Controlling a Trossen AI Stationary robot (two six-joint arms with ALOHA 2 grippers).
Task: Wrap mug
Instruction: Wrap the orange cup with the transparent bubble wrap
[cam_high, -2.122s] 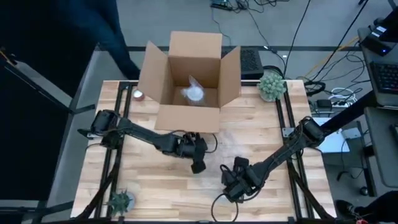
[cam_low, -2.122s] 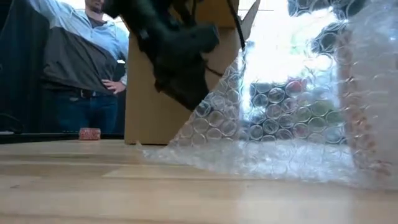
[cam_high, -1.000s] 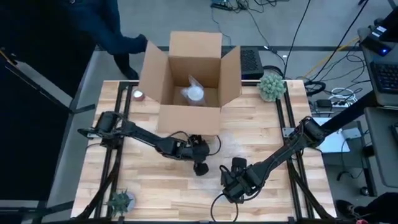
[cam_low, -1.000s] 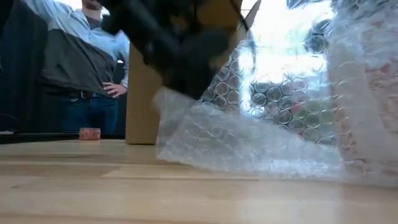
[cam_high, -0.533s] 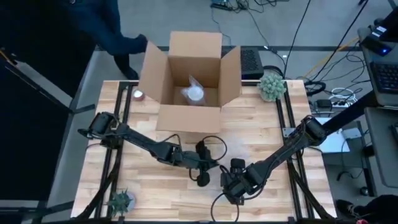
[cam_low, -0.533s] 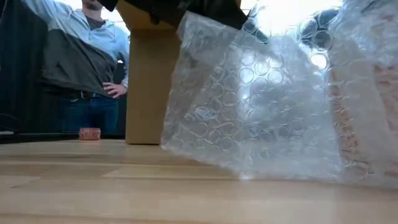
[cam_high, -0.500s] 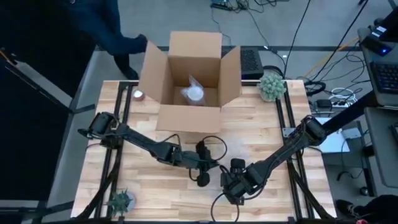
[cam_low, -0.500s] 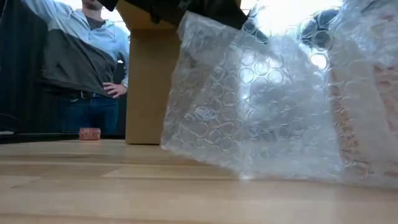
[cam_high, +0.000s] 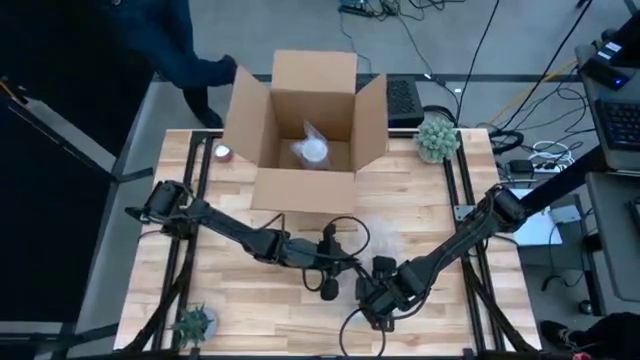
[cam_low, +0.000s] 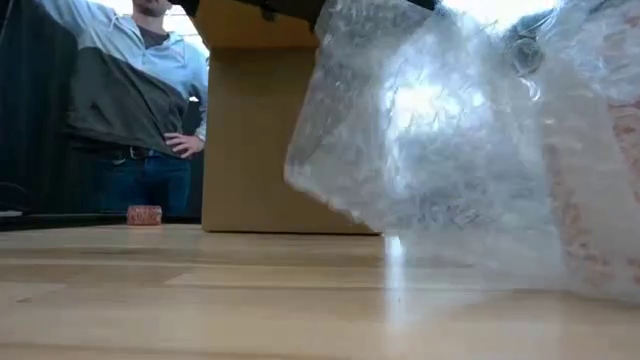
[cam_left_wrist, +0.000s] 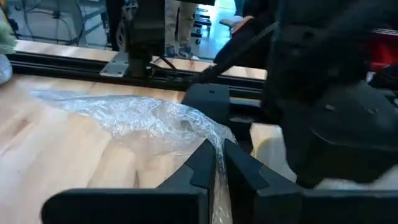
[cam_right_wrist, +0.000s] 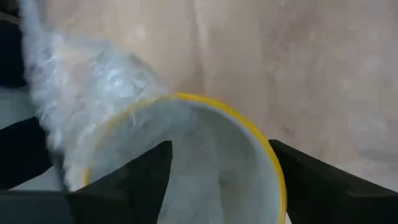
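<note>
Your left claw (cam_left_wrist: 219, 163) pinches the clear, flimsy bubble-wrap sheet (cam_left_wrist: 134, 118) at mid-counter; keep hold of its edge. Your right claw (cam_right_wrist: 217, 186) straddles the yellow-rimmed ceramic mug (cam_right_wrist: 205, 155), rigid, breakable and slippery under wrap; squeeze gently across the rim

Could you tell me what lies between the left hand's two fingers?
The left wrist view shows a pinched edge of the bubble wrap between the left hand's fingers.
</note>
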